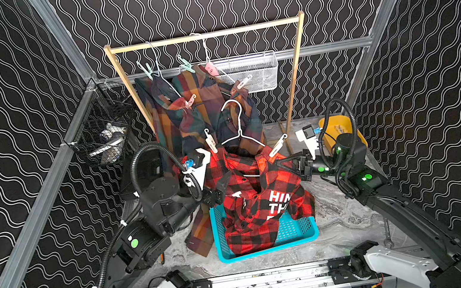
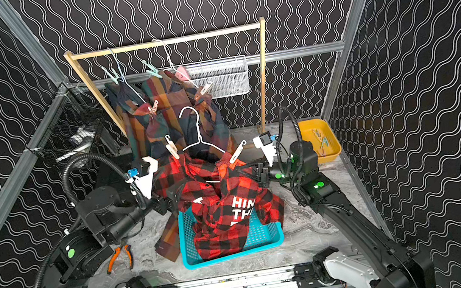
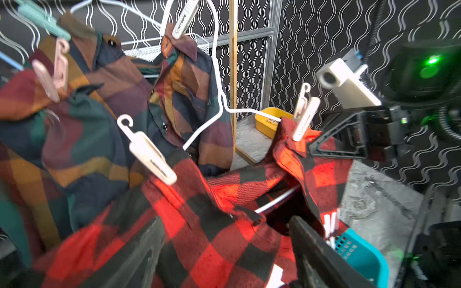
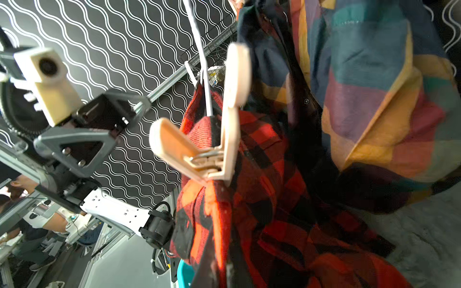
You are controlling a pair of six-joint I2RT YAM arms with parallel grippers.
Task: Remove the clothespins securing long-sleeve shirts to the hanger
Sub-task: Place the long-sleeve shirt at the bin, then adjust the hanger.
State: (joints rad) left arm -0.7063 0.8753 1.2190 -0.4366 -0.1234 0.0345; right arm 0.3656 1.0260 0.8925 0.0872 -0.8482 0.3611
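The red-and-black check shirt (image 1: 262,196) hangs on a white hanger (image 1: 239,130) that is off the rail, and its hem droops into the blue basket (image 1: 300,234). A cream clothespin (image 1: 211,143) clips one shoulder and another cream clothespin (image 1: 278,145) clips the other. My left gripper (image 3: 224,224) is open, with the shirt's shoulder cloth lying beyond its fingertips. My right gripper (image 4: 217,266) is shut on the shirt's other shoulder, just under the cream clothespin (image 4: 219,139). Two big-check shirts (image 1: 186,108) hang on the wooden rack, held by mint (image 1: 186,64), pink (image 1: 190,101) and cream pins.
The wooden rack (image 1: 205,34) stands behind, with a white mesh basket (image 1: 252,72) on the back rail. A yellow tray (image 2: 319,140) holding loose pins sits at the right. At the left hangs a black wire basket (image 1: 102,130). Orange pliers (image 2: 120,256) lie by the left arm.
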